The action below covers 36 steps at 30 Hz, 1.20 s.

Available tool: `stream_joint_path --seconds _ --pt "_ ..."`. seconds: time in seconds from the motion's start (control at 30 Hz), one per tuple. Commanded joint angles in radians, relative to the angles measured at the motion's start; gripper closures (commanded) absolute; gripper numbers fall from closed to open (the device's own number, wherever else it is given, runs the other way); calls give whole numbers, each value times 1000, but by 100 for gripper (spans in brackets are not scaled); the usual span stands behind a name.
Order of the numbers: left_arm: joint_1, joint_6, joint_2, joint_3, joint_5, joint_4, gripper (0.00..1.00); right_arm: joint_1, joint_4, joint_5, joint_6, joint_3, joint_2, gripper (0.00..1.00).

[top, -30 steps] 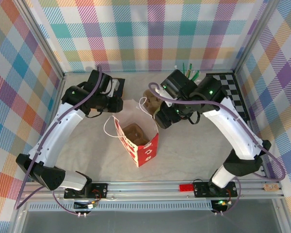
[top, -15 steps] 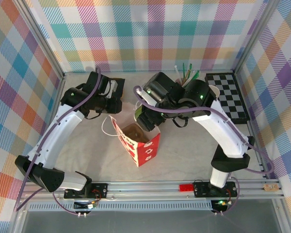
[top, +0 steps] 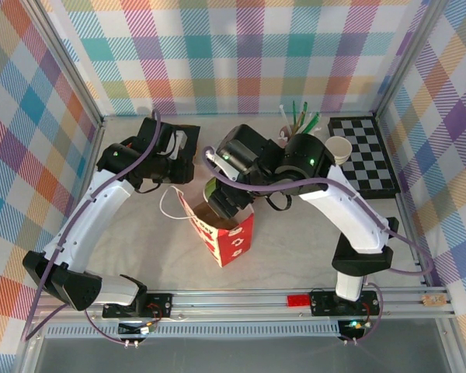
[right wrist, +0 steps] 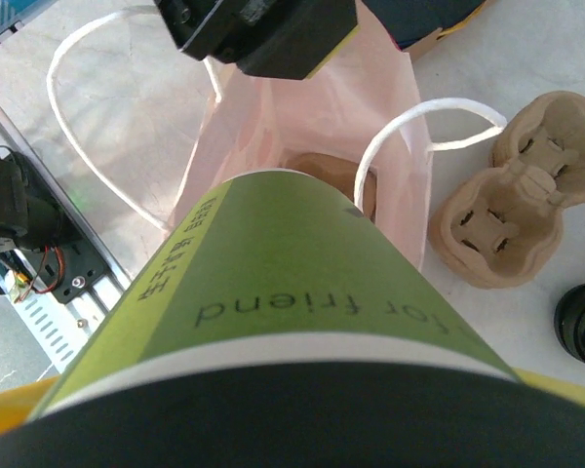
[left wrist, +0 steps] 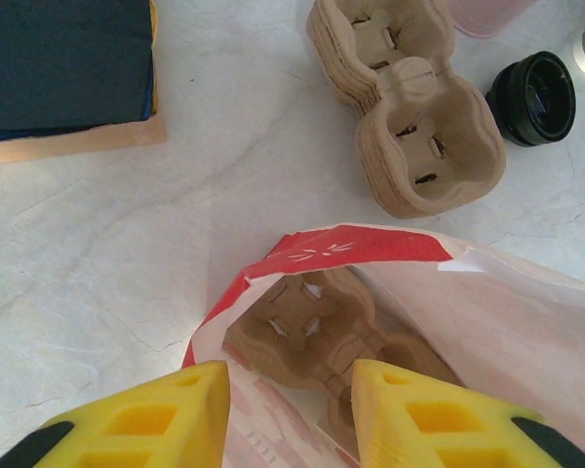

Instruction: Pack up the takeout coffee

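The right claw is grasping the takeout coffee and holding it over the mouth of the red-and-white paper bag, which is standing near the middle of the table. From above, the arm's dark wrist is covering nearly all of the cup, with a sliver of green peeking out at the bag's 11 o'clock. In the right wrist view the cup is crowding the frame. Its black lid is running off the 6 o'clock edge, and yellow slivers are showing in the bottom corners. The cup is hiding most of the bag's inside, where a brown cup carrier is lying.

The left claw is standing released, its yellow fingers straddling the bag's rim with a gap between them. The bottom edge of the left wrist view is cutting them off. In that view a pink cup at 1 o'clock and a dark blue flat thing at 10 o'clock are also being cropped. A stack of carriers is sitting at 1 o'clock, with a black round thing just beside it at 2 o'clock.

The cup's green band is showing "for friend", upside down to the right wrist camera. Smaller print along the band's edge is slanting too steeply to read. White scribbles on the bag's red rim are not resolving into words.
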Motion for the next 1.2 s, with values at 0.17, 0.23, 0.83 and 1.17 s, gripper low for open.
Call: stream_joint_path --seconds 0.17,0.23,0.83,1.17 --pt "14 6 -12 -13 28 14 71 44 -91 -3 24 44 -14 44" --pt "15 2 -7 -10 27 13 74 49 -86 -3 24 36 -5 44" --pt "14 35 -28 139 -57 -76 57 49 -114 141 50 -13 60 43" --pt "14 73 76 116 -57 -60 53 49 -150 179 76 -64 83 43"
